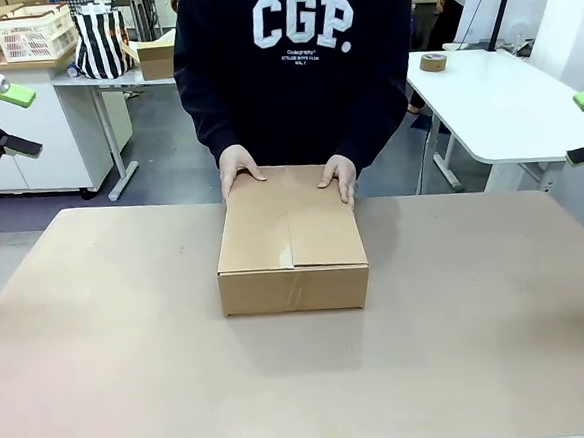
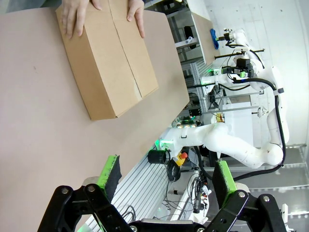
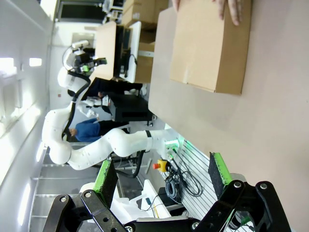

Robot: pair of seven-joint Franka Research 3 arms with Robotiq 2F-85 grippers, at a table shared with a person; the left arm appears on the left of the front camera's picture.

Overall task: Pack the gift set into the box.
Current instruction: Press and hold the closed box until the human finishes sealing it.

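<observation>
Both grippers are spread wide, holding nothing.
The left gripper (image 2: 168, 174) and the right gripper (image 3: 161, 171) are well apart from the closed box (image 1: 291, 239); a person's hands (image 1: 238, 169) rest on its far flaps.

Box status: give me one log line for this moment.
box: flaps closed, on table | person's hands: both on its top | left gripper: open, empty | right gripper: open, empty
</observation>
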